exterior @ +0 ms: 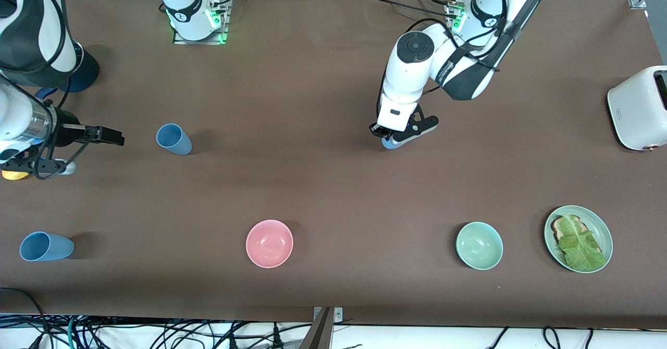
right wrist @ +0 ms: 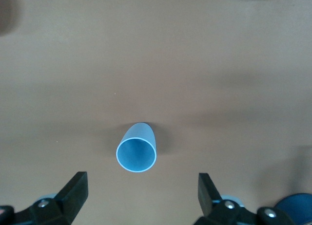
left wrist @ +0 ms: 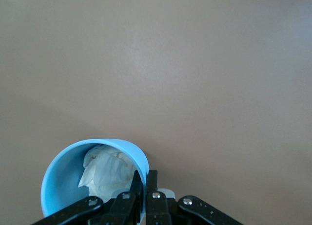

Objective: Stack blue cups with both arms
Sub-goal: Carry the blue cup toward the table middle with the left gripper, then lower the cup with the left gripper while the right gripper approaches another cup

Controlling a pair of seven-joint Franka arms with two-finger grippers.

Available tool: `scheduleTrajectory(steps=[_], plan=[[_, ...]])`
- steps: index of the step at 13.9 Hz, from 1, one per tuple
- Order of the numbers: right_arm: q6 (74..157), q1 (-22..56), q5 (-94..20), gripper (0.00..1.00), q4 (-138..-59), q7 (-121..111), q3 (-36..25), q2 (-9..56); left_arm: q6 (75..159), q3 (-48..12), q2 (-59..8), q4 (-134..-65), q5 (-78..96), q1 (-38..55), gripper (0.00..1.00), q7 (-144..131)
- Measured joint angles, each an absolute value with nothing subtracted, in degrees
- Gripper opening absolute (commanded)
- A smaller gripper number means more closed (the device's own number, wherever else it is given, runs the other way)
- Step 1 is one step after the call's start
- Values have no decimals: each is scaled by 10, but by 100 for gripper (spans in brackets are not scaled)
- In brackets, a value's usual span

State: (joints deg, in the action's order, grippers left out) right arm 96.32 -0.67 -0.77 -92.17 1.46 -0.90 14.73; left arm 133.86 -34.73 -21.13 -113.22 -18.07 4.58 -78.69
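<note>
Pink bowl [exterior: 269, 243], green bowl [exterior: 479, 245], toaster [exterior: 639, 108]

Glossy white rounded arms [exterior: 417, 73] with dark joint caps, black cables, black tools.

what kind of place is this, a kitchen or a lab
Likely a robotics lab staged as a kitchen: two bench-mounted arms, the left arm and right arm, loose cables along the table edge, a toaster.

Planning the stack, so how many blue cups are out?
3: one pinched at the rim by the left gripper, one before the open right gripper, one upright near the front edge.
</note>
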Motion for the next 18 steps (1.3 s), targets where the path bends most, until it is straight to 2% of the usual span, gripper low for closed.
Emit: scheduleTrajectory(steps=[5, 8, 18], plan=[[980, -7, -5, 100, -924, 15, -10, 168, 1339, -348, -241, -1106, -213, 90, 0, -873], [1010, -8, -5, 100, -952, 14, -11, 168, 1337, -347, -251, -1100, -219, 93, 0, -883], [1229, -8, 14, 100, -1202, 11, -13, 90, 1337, -343, -321, -1065, -290, 119, 0, -966]])
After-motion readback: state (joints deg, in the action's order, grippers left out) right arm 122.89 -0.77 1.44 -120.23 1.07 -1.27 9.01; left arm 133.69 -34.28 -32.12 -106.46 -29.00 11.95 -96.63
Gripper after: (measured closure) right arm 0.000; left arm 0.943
